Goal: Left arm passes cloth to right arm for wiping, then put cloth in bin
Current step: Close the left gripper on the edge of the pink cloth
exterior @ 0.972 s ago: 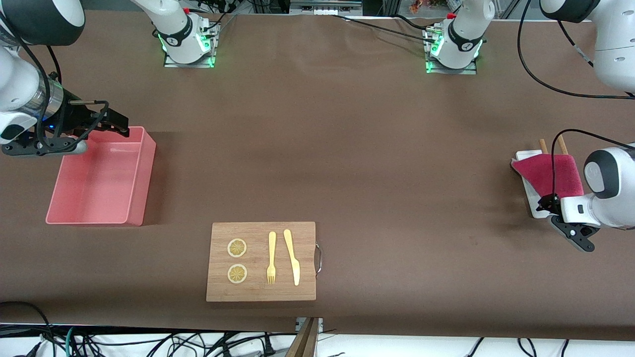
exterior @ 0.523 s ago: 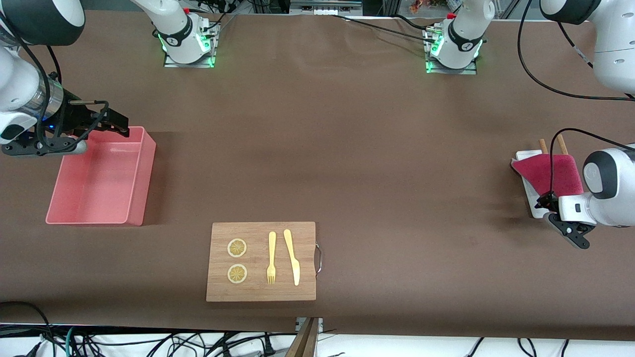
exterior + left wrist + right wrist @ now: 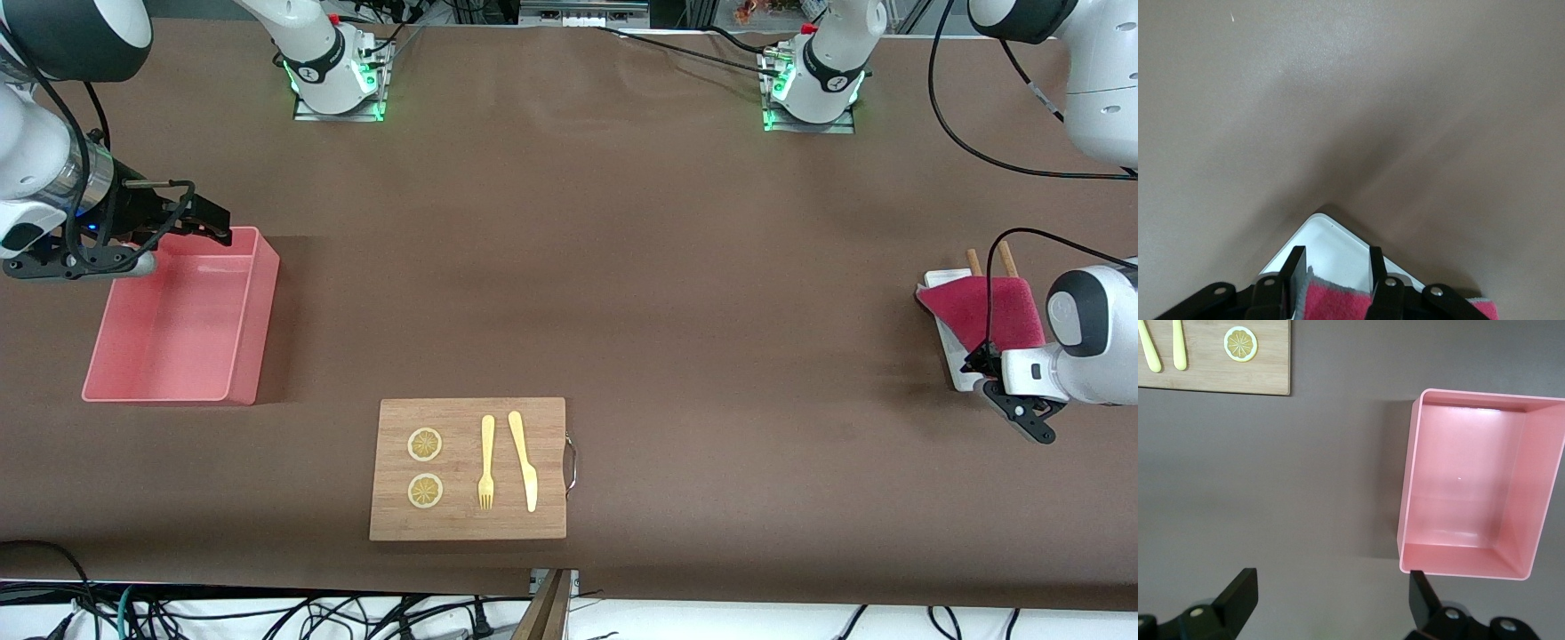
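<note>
Crimson-pink fuzzy square cloth with a grey underside (image 3: 987, 313) lies draped over a narrow white rectangular tray (image 3: 956, 366) at the left arm's end of the table, two brown wooden sticks (image 3: 990, 260) poking out past it toward the robots' bases. Left gripper (image 3: 1335, 279) is down at the cloth's edge nearest the front camera; in the left wrist view its black fingers (image 3: 1295, 273) straddle a raised fold of pink pile with grey rim, jaws partway in, not visibly pinching yet. Judgement: grasp step, very start of the task.

To do it well: finish closing on the fold, catching both the pink face and grey backing, not just fuzz. Keep the fingertips off the tray rim, or the tray comes up too or skids. Lift straight up until the cloth hangs free of the tray and sticks before swinging toward mid-table, leaving a loose corner for the other arm to take.

Right gripper (image 3: 1331, 597) waits above the table just beside the pale pink rectangular plastic bin with sloping walls (image 3: 258, 311) at the right arm's end, jaws spread wide, nothing in them. Bin looks empty.

Bamboo chopping board (image 3: 468, 524) near the front camera carries two lemon slices (image 3: 425, 444), a yellow plastic fork (image 3: 486, 460) and knife (image 3: 524, 459); likely the wiping zone, so the handover is best kept clear of it.
</note>
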Available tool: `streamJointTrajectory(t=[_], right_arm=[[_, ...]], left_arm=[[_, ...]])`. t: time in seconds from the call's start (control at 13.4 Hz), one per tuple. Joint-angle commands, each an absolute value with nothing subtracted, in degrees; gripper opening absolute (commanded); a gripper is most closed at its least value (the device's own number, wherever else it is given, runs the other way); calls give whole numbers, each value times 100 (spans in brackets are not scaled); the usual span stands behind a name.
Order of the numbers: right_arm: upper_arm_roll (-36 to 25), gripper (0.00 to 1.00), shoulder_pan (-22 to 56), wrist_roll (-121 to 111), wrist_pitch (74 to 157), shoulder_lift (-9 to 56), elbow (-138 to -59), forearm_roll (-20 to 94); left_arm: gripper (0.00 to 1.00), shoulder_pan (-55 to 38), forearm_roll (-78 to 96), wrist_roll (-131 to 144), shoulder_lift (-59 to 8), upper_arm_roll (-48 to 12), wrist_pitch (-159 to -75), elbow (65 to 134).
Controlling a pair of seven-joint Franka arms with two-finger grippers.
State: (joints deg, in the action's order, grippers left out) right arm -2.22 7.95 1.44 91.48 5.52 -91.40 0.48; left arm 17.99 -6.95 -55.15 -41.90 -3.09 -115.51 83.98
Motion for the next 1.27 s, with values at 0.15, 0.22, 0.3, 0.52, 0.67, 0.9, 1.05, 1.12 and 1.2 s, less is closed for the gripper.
streamJointTrajectory(t=[0.15,0.22,0.3,0.52,0.67,0.9,1.05,1.12,1.2], right_arm=[[-211,100,800,202,9079,580,-9035,-26],[-211,100,809,202,9079,580,-9035,-26],[-211,100,800,202,9079,580,-9035,-26],[-211,100,809,202,9079,580,-9035,-26],[-211,100,809,202,9079,580,-9035,-26],[-211,100,809,202,9079,580,-9035,-35],[-220,100,809,202,9088,580,-9035,-35],[-211,100,809,202,9088,580,-9035,-35],[-220,100,800,193,9088,580,-9035,-35]], left_arm=[[41,1828,-800,-5572,-4175,-264,-11391,8288],[41,1819,-800,-5572,-4175,-264,-11391,8279],[41,1819,-800,-5572,-4175,-264,-11391,8279],[36,1793,-1036,-5572,-4166,-272,-11391,8271],[22,1793,-1063,-5572,-4166,-272,-11391,8271],[2,1775,-1081,-5581,-4166,-272,-11391,8271],[0,1767,-1081,-5642,-4157,-299,-11391,8262],[0,1767,-1081,-5712,-4157,-316,-11382,8244],[0,1758,-1081,-5739,-4140,-343,-11330,8235]])
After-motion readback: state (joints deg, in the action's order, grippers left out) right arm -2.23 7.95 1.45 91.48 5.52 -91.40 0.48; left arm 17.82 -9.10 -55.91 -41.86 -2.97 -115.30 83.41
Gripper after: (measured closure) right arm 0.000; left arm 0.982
